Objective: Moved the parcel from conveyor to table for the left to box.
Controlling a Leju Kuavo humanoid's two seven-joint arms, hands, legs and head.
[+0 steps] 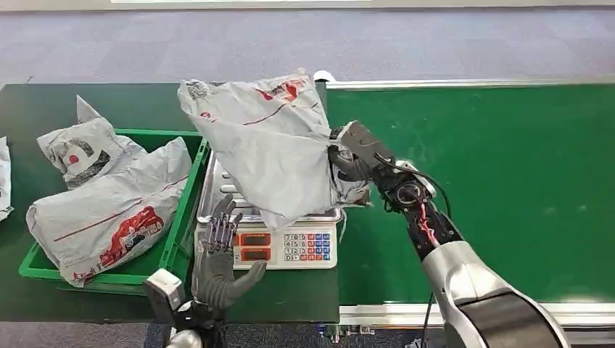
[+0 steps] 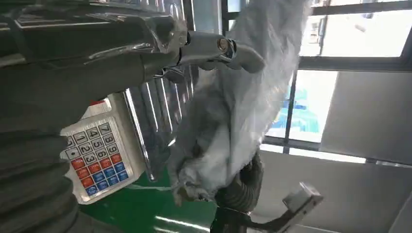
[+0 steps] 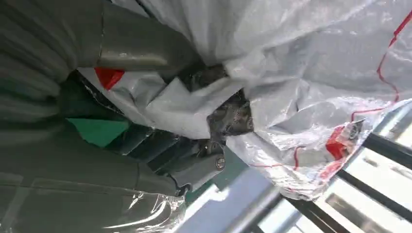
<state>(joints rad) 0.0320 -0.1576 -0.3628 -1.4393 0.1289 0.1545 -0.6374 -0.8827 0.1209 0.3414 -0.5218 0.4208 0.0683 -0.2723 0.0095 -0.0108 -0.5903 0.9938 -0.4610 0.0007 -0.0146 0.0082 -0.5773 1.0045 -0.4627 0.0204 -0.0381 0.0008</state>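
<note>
Left hand point(image 1: 217, 264): seen nearest the body at the front edge of the dark worktop point(image 1: 43, 116), raised with fingers spread and nothing held, at the scale's left end, beside the red displays. Weighing scale point(image 1: 290, 246): steel pan, red displays and coloured keys, set between the green crate point(image 1: 178, 239) and the conveyor point(image 1: 508, 181). Parcel point(image 1: 268, 145): grey plastic courier bag with red print, held up over the scale pan, its lower folds hanging down to or close against the pan; whether contact is made cannot be told. Right hand point(image 1: 355, 156): closed on the bag's right-hand edge, the film bunched into its fingers point(image 3: 228, 114), as is shown close up in the right wrist view. Handling, as judged: soft, limp and crumpled, probably light, since it is carried by one gathered edge; glossy film is likely slippery, and slack is expected to sag and swing. A hold is best taken on a gathered fold or on the fuller body, not on flat film. Two further grey bags point(image 1: 109, 210) are lodged in the crate. Beyond, the green conveyor is noted to the right, with grey floor behind.
</note>
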